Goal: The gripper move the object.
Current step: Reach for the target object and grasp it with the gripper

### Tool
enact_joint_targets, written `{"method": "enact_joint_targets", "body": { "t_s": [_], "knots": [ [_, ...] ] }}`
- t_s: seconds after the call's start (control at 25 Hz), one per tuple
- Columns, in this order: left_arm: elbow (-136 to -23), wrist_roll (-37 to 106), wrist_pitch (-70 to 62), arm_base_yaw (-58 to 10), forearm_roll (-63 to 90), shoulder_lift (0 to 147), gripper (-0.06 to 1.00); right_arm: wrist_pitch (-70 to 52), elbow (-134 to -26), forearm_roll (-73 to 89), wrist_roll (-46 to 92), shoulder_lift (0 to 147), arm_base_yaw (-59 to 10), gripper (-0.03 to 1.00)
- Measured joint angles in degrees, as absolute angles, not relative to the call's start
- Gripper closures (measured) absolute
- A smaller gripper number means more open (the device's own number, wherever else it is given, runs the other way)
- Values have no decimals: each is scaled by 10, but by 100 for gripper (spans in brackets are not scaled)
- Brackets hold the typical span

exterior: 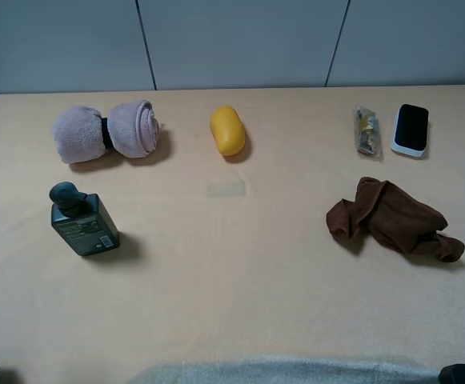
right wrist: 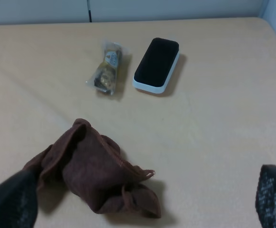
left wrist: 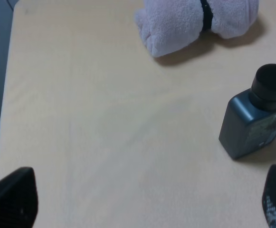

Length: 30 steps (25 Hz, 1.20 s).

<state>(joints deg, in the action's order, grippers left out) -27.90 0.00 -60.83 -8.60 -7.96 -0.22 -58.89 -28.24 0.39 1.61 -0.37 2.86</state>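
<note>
Right wrist, brown cloth [right wrist: 97, 173] near spread pincer [right wrist: 145, 202]

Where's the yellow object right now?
In the exterior high view, the yellow object lies far-centre on the table, right of the rolled pink towel.

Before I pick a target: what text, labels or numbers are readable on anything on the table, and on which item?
No text can be read in any view.
Dark bottle: the label carries pale print, too small to read.
Snack packet: the wrapper is printed, but too blurred to read.
Nothing else shows any lettering.
</note>
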Motion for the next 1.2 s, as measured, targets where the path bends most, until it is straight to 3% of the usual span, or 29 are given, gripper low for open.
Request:
{"method": "enact_joint_targets", "body": {
  "t_s": [0.88,1.2],
  "knots": [
    [-279,0,-608,-86,-80,-2,1,-589,-282,5,16,-2,29,28],
    [-279,0,-608,-86,-80,-2,1,-588,-282,14,16,66,29,28]
  ]
}}
